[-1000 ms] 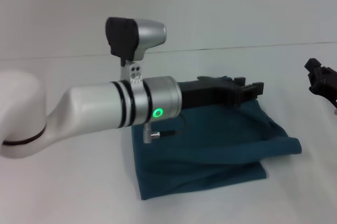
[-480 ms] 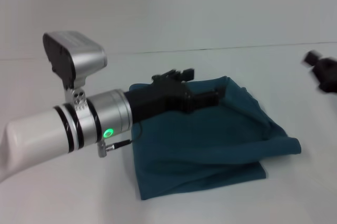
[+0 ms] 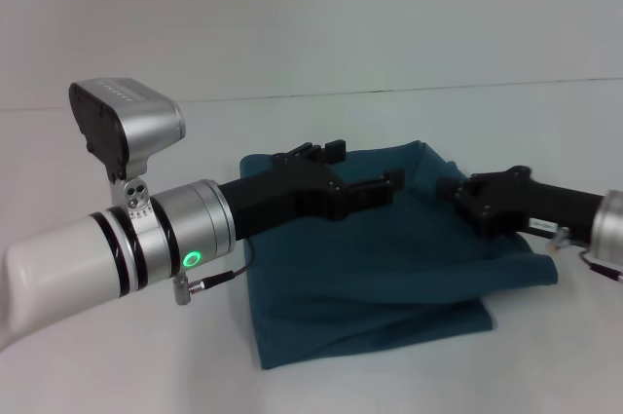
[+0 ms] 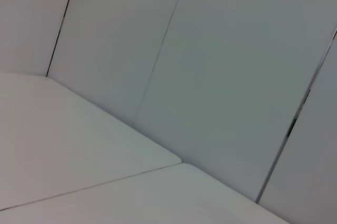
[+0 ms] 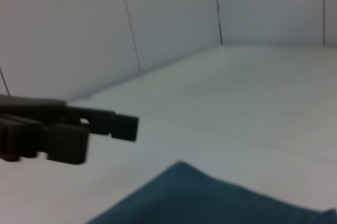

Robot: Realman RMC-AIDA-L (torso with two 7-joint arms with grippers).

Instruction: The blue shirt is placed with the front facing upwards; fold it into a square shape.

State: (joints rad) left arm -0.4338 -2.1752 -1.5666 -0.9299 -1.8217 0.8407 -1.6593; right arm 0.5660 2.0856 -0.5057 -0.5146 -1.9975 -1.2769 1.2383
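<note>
The blue shirt (image 3: pixel 389 268) lies on the white table (image 3: pixel 555 365) as a folded, roughly square teal bundle. Its right side is bunched and its plain fabric faces up. My left gripper (image 3: pixel 362 168) hovers open over the shirt's far left part, with nothing between its fingers. My right gripper (image 3: pixel 474 200) reaches in from the right, low over the shirt's right side. In the right wrist view a corner of the shirt (image 5: pixel 210 200) shows, with the left gripper (image 5: pixel 100 134) farther off above the table. The left wrist view shows only table and wall.
The left arm's white forearm and silver wrist camera (image 3: pixel 127 127) cover the table's left front. A pale panelled wall (image 3: pixel 311 15) stands behind the table. Bare tabletop (image 3: pixel 127 385) surrounds the shirt.
The left gripper drew back leftward across the shirt and its wrist turned. The right gripper came in from the right edge to the shirt's right side. The shirt kept its shape.
</note>
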